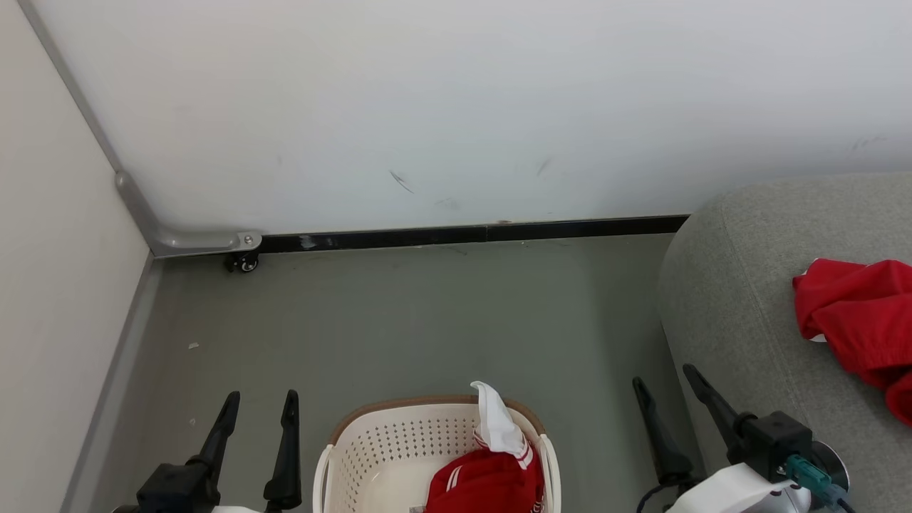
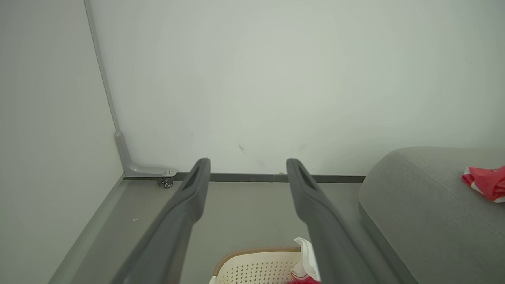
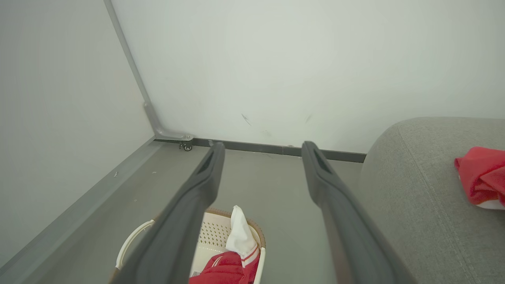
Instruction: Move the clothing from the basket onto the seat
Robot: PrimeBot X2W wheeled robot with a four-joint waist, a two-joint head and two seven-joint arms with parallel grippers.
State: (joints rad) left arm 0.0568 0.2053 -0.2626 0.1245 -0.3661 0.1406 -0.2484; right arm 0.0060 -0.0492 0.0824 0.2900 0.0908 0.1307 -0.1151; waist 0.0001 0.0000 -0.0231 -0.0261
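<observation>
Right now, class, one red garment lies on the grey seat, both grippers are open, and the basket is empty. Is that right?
Not quite. The basket is not empty: a red and white garment lies in it, as the head view shows. The rest stands: one red garment lies on the grey seat, and the left gripper and right gripper are open.

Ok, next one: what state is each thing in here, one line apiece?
basket: upright on the floor, one garment inside.
red and white garment: bunched in the basket, white part sticking up above the rim.
seat: one garment lying on it.
red garment: crumpled on the seat.
left tool: open, empty.
right tool: open, empty.
</observation>
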